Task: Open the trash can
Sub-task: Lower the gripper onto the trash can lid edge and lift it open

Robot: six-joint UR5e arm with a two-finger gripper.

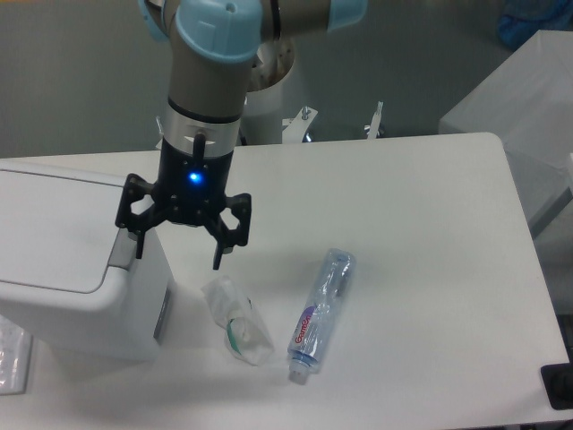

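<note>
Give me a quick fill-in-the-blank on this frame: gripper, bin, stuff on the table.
1. The gripper has its fingers spread ____, holding nothing.
2. The lid of the white trash can is ____.
3. The clear plastic bottle is lying on its ____ on the table.
4. The crumpled plastic bag lies between the bottle and the ____.

Missing words: open; closed; side; trash can

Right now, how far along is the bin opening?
Done: nothing on the trash can itself; its lid lies flat and shut. In hand: the gripper is open and empty, at the can's right edge by the grey push tab. Left: press the tab so the lid lifts.
</note>
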